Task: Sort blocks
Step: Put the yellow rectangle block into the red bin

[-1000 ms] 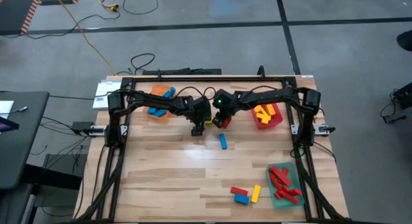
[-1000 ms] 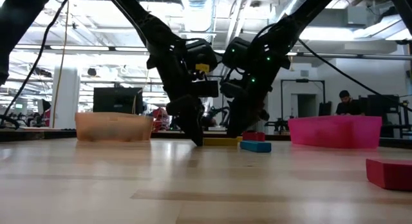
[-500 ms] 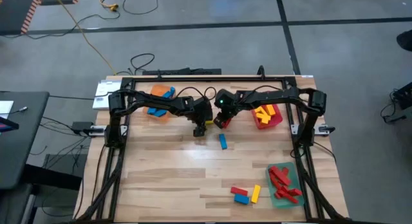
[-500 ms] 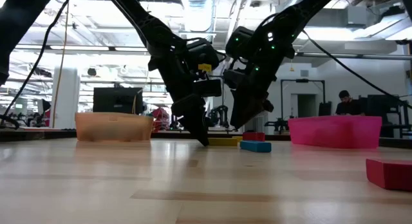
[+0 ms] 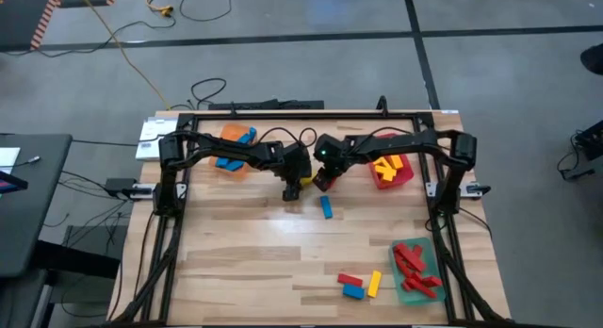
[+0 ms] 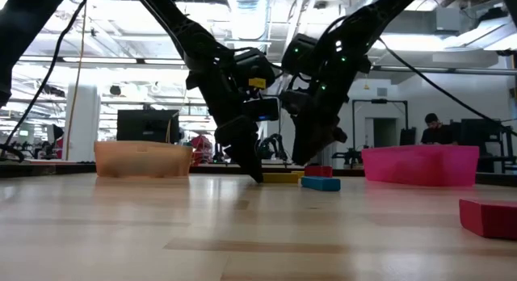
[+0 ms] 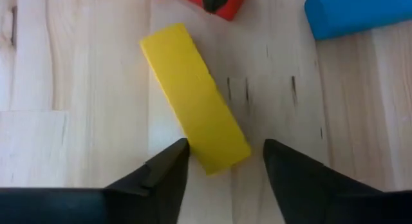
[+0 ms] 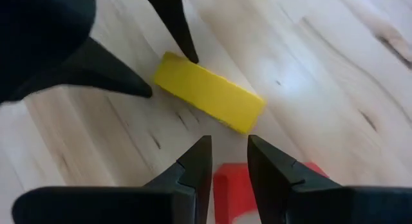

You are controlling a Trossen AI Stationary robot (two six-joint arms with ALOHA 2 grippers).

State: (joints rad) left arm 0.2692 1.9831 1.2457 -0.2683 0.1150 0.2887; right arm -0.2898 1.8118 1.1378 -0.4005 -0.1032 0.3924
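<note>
Yellow block (image 7: 195,100) lies flat on the bench near the middle of the far edge, its near end between the left gripper (image 7: 222,163) fingers, which stand apart and straddle it without clamping. Long axis runs skewed to the gripper line, so the fingers would close across the short side. Right gripper (image 8: 226,158) hovers just beside, narrow, probably empty, over a red block (image 8: 241,185)

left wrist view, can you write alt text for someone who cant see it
The left gripper straddles one end of a yellow block lying askew on a pale wooden table, fingers open on either side and not yet touching it. Beyond it, cut off by the frame, are part of a red block and a blue block.
</note>
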